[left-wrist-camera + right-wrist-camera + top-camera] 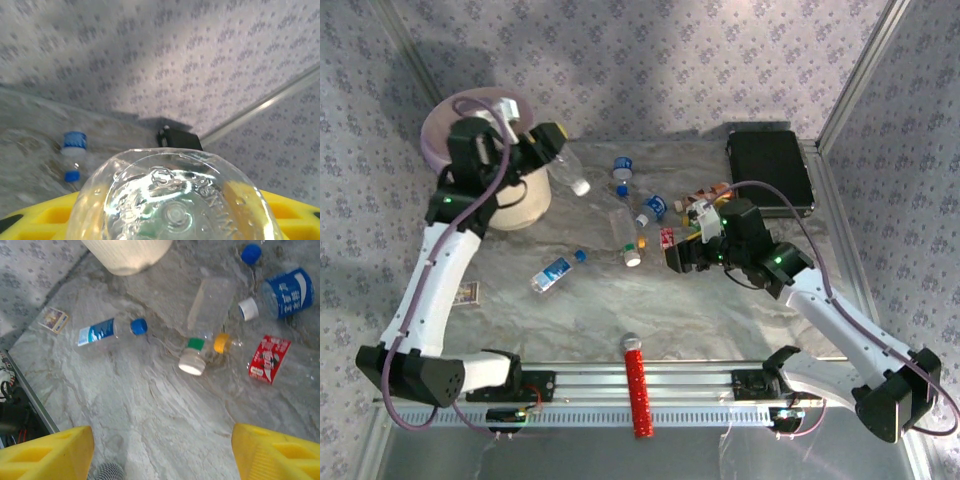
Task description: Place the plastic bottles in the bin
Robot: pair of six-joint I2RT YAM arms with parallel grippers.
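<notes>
The bin (525, 205), a pale pink-and-cream bucket, stands at the back left. My left gripper (553, 148) is raised beside its rim, shut on a clear bottle (567, 172) with a white cap; the bottle's base (170, 195) sits between the yellow fingers (295, 212). My right gripper (682, 256) hovers open over the table's middle, its yellow fingers (50, 455) wide apart with bare table between them. Loose bottles lie ahead of it: a blue-labelled one (102, 332), a clear one with a white cap (207, 310), another blue-labelled one (286, 292) and a red-labelled one (270, 359).
A flat black case (770, 170) lies at the back right. A red ribbed cylinder (638, 385) with a grey tip rests across the front rail. A small card (468, 292) lies near the left arm. More bottles (622, 167) are scattered mid-table.
</notes>
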